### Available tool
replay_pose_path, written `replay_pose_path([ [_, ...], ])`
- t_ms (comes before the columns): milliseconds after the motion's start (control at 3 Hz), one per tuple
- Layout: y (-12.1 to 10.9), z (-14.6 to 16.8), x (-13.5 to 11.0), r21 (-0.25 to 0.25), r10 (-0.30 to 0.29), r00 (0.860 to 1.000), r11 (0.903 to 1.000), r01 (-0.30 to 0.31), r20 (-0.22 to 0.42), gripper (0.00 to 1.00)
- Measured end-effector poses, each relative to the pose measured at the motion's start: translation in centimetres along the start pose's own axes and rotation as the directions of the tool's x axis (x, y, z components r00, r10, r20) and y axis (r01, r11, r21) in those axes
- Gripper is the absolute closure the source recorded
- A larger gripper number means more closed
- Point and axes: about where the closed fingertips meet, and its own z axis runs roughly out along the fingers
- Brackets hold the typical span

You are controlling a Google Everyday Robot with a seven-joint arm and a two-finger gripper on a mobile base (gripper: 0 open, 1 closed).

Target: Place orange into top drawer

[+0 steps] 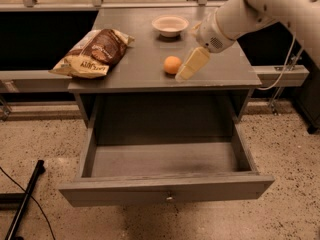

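The orange point(172, 64) sits on the grey cabinet top point(140, 64), near its front edge and right of centre. The top drawer point(165, 166) is pulled wide open below and its inside is empty; a small metal knob point(169, 198) marks the front panel. My gripper point(186, 70) hangs from the white arm point(240, 14) that reaches in from the upper right. It is just right of the orange, almost touching it, over the cabinet top.
A white bowl point(170, 25) stands at the back of the cabinet top. A brown chip bag point(94, 52) lies on the left side and overhangs the edge. A black pole point(22, 201) lies on the speckled floor at lower left. A cable point(285, 64) hangs at the right.
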Motion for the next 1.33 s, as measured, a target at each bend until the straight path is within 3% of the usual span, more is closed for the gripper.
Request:
replay_pose_path([
  [333,-1.8,3.9,0.1,0.001,0.047,0.998,0.9989,-0.048,0.030,0.00],
  [667,-1.8,4.5,0.3,0.005,0.048,0.998,0.9988,-0.048,0.027,0.00],
  [1000,-3.3,6.3,0.8,0.026,0.087,0.992,0.9957,-0.089,0.090,0.00],
  [1333,-3.5,6.7,0.8,0.030,0.090,0.991,0.9952,-0.094,0.095,0.18],
])
